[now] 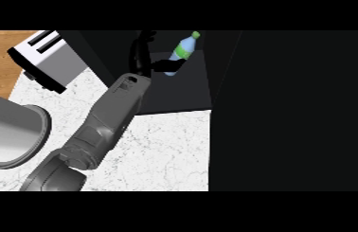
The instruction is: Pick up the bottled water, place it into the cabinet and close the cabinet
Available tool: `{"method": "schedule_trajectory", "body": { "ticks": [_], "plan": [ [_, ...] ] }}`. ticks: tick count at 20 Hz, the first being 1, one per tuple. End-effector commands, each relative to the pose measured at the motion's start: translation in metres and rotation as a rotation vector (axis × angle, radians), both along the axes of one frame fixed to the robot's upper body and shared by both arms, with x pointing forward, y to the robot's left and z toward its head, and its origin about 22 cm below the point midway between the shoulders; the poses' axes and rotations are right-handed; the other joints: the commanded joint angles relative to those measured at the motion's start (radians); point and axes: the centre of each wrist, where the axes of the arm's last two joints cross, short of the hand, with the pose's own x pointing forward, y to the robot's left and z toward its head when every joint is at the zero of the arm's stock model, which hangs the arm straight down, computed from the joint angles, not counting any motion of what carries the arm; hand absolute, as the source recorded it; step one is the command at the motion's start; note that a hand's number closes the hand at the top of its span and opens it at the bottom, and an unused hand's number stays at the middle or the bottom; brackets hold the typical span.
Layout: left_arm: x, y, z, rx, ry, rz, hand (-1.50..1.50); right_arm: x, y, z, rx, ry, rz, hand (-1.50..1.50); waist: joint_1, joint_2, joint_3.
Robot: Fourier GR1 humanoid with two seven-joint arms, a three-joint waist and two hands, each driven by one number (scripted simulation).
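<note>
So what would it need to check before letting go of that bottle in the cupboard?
1. Bottled water in the left hand: ok, fingers curl round its lower part.
2. Bottle inside the cabinet opening: ok, it shows against the dark interior.
3. Bottle resting on the shelf: cannot tell, its base is hidden.
4. Bottle upright: not ok, it leans, green cap up and to the right.
5. Right hand free for the door: cannot tell, not in view.
</note>
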Motion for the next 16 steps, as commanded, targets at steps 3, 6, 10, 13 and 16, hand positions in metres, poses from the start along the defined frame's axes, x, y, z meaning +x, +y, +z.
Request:
{"method": "schedule_trajectory", "body": {
  "ticks": [3,6,10,13,16],
  "plan": [
    [0.002,0.038,-0.009,0.058,0.025,0.058,-1.50,0.006,-0.002,0.003,-0.004,-0.009,0.014,-1.50,0.000,0.013,-0.005],
    [0.000,0.033,-0.012,0.032,0.020,0.073,-1.50,0.003,0.004,0.000,-0.001,-0.009,0.013,-1.50,-0.002,0.012,-0.005],
    [-0.003,0.057,-0.020,-0.026,-0.030,-0.021,-1.50,-0.009,-0.011,0.005,-0.013,-0.024,0.000,-1.50,0.012,0.005,-0.005],
    [-0.005,0.045,-0.020,-0.111,-0.088,-0.066,-1.50,-0.015,-0.013,0.011,-0.017,-0.020,0.005,-1.50,0.015,0.002,-0.005],
    [-0.002,0.048,-0.014,-0.213,-0.159,-0.116,-1.50,-0.013,-0.003,0.017,0.000,-0.023,-0.021,-1.50,0.033,-0.003,-0.005]
  ]
}}
